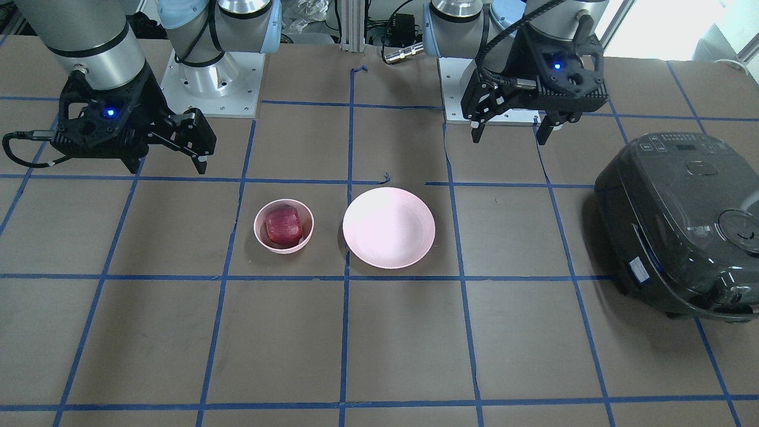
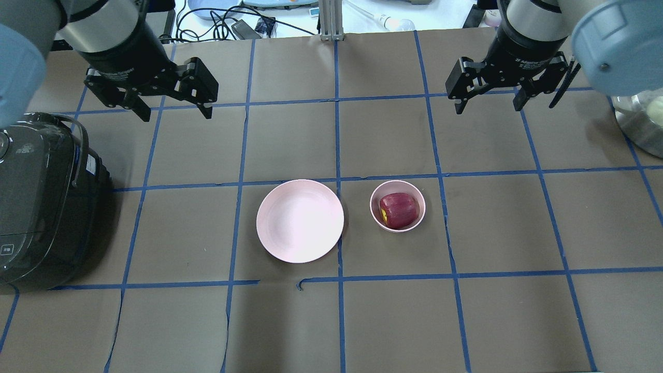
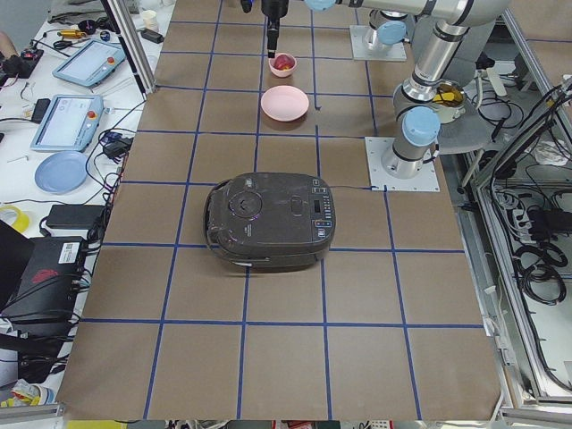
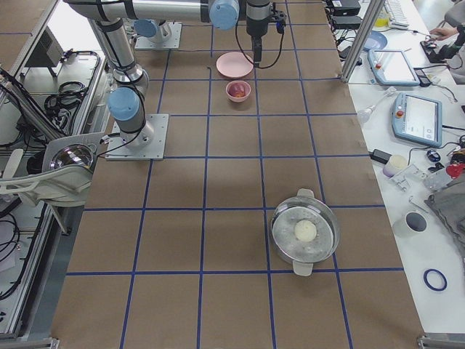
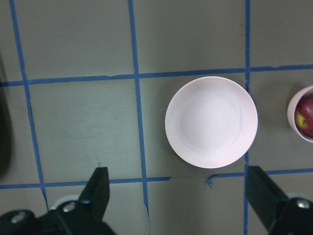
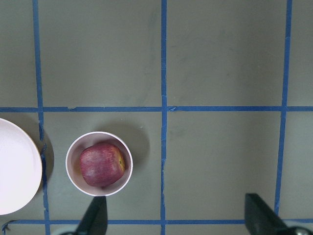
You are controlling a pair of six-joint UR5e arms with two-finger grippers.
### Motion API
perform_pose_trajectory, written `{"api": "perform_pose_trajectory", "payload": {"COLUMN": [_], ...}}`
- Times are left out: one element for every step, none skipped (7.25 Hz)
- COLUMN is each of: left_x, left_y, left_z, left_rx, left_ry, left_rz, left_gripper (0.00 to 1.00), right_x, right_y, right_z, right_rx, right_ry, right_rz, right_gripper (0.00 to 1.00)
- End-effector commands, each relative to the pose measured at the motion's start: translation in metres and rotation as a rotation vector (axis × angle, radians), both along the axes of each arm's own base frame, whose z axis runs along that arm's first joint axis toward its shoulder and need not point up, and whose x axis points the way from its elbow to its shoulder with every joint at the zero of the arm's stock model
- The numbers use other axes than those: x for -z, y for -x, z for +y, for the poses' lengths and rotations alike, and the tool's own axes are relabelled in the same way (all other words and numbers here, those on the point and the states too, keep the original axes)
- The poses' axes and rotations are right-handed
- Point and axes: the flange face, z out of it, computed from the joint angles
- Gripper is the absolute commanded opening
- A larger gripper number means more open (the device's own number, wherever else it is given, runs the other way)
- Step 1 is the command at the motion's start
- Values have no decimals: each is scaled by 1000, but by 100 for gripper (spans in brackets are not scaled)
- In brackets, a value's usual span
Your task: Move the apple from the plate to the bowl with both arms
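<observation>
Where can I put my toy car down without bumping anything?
Bare table lies between the cooker and the plate, and more between the bowl and the steel pot. It is crowded only where plate and bowl sit close together. The left pincer and right pincer hang open, away from both dishes.

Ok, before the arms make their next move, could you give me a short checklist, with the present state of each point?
1. Apple lies inside the bowl: ok.
2. Plate is empty: ok.
3. Bowl stands upright, beside the plate and not touching it: ok.
4. Left gripper is open and holds nothing: ok.
5. Right gripper is open and holds nothing: ok.
6. Both grippers hang well apart from the two dishes: ok.
</observation>
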Motion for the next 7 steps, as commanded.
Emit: {"api": "perform_pose_trajectory", "payload": {"left_x": [-1,-1,-2,-2,-2,-2,-2], "left_y": [-9,-8,-8,-7,-7,-7,-7], "left_z": [0,1,0,1,1,1,1], "left_rx": [-14,-11,-9,-6,-6,-4,-4], "left_ry": [5,6,8,6,6,6,6], "left_rz": [-5,-2,-3,0,2,3,3], "left_gripper": [100,100,100,100,100,100,100], "right_x": [-4,-13,-14,-12,-12,-12,-11], "right_y": [0,1,1,0,1,1,1], "right_z": [7,16,19,18,19,19,18], "right_rx": [-1,1,1,-1,-1,-1,-1], "right_ry": [-15,-12,-15,-16,-20,-18,-20], "right_rz": [5,6,6,6,6,6,5], "right_gripper": [100,100,100,100,100,100,100]}}
